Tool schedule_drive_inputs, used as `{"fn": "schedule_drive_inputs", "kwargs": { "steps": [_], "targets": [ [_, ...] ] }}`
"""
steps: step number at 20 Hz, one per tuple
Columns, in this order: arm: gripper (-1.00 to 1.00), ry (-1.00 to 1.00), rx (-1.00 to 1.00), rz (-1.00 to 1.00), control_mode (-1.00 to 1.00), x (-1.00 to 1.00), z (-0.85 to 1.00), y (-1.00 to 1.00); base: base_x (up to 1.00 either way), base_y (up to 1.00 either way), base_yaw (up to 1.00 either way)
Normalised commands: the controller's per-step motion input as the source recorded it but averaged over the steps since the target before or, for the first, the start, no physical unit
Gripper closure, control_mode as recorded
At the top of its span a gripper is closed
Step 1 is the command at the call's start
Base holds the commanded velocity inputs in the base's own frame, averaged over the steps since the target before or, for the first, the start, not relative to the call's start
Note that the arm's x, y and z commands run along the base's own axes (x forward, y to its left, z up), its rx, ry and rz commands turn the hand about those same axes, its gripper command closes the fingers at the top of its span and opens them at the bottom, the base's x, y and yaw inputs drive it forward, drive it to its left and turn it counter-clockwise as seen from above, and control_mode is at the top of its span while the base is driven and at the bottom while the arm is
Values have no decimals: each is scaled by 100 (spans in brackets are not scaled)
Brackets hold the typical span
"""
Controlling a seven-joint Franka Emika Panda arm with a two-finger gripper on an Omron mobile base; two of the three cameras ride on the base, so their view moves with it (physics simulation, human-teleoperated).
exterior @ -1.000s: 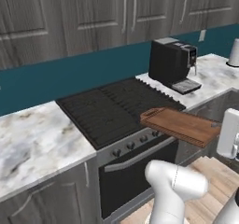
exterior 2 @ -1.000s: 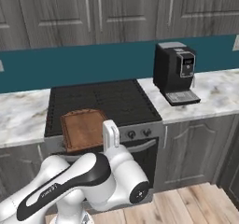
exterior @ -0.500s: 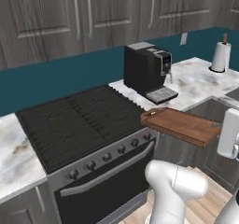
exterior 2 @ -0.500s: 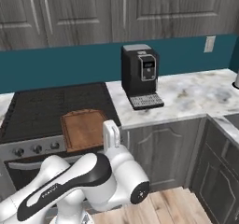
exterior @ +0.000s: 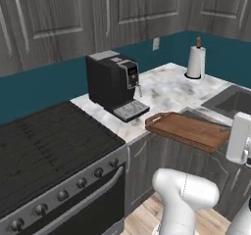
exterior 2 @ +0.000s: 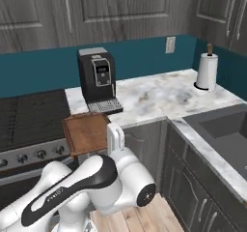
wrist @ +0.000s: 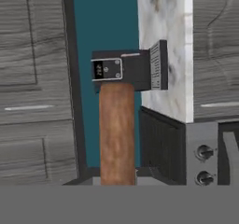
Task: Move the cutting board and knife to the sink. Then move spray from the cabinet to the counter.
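Above the edge of the marble-veined table (exterior: pixel 166 89), the reddish-brown wooden cutting board (exterior: pixel 188 129) hung level in mid-air, its raised rim and handle cut-out turned toward the black coffee machine (exterior: pixel 113 83). The pincer's tips were hidden behind the white hand; it was shut on the cutting board's near end, the slab reaching straight out from it in the hand view. The dark sink (exterior 2: pixel 227 129) lay cut off at the frame edge, beside a paper towel roll (exterior 2: pixel 206 71).
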Motion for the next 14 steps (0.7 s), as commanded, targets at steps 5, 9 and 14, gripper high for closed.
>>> {"fn": "schedule_drive_inputs", "kwargs": {
  "steps": [5, 9, 14],
  "targets": [
    [100, 0, 0, 0, 100, 0, 0, 0, 0, -49, -60],
    [100, 0, 0, 0, 100, 0, 0, 0, 0, -46, -62],
    [100, 0, 0, 0, 100, 0, 0, 0, 13, -34, -59]
  ]
}}
